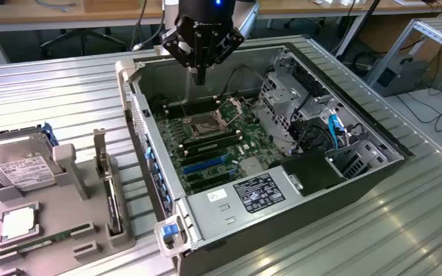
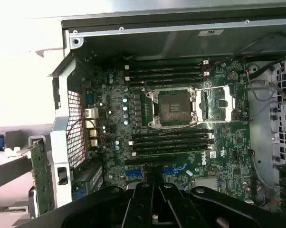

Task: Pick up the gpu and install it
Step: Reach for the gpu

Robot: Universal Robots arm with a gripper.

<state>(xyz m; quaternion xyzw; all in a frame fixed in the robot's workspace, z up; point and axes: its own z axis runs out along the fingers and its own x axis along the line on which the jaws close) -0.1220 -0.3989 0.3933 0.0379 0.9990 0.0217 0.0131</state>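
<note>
The gpu (image 1: 113, 198) stands on edge in a slot of the grey holder (image 1: 73, 227) at the exterior view's left, its pale bracket (image 1: 99, 150) pointing up. The wrist view catches the gpu's green board (image 2: 41, 175) just outside the case wall. My gripper (image 1: 199, 75) hangs above the far end of the open computer case (image 1: 129, 75), shut and holding nothing, well away from the gpu. Beneath my gripper (image 2: 152, 202) lies the motherboard (image 2: 181, 142), with its empty CPU socket (image 2: 174, 107) and blue expansion slots (image 2: 176, 169).
The holder also carries a silver hard drive (image 1: 21, 167), a CPU (image 1: 18, 221) and a green RAM stick (image 1: 44, 241). Inside the case are a metal drive cage (image 1: 286, 98), cables and a grey power supply (image 1: 259, 192). Ribbed metal table (image 1: 374, 230) surrounds it.
</note>
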